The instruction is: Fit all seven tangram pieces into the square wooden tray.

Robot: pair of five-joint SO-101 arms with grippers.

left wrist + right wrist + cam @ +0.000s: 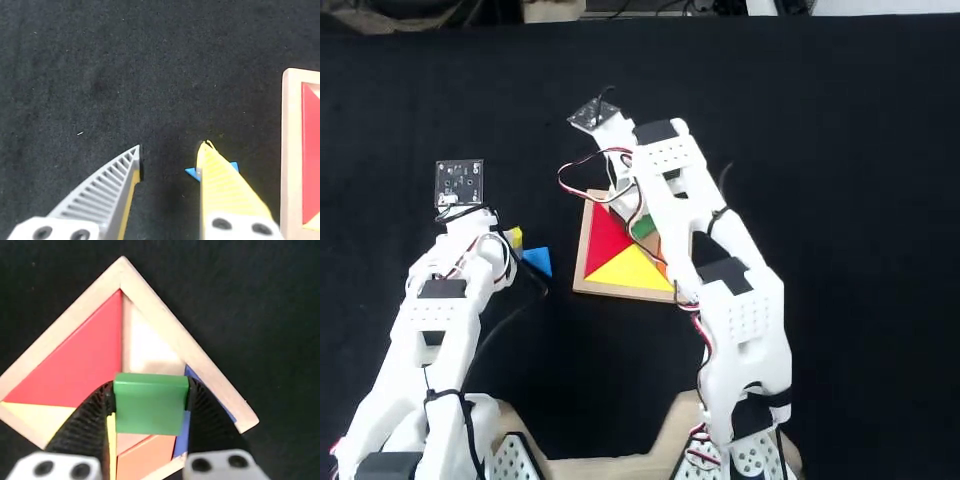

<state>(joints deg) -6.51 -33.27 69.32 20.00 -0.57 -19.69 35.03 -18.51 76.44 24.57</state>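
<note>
R grip (150, 389): clamped on green square (148, 405), held over the tray (150, 295).
Tray, R wrist view: red triangle (75, 360), yellow triangle (37, 415), orange pc (145, 455) and blue pc (183, 432) seated; bare wood patch beside the red.
Tray, high view: R arm covers its right part.
L grip (171, 146): jaws spread, over black table (100, 75).
Blue triangle (192, 172): on table, partly behind L grip's yellow finger; high view puts it left of tray, apart.

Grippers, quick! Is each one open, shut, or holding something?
Left gripper: open, holding nothing.
Right gripper: shut on the green piece.
</note>
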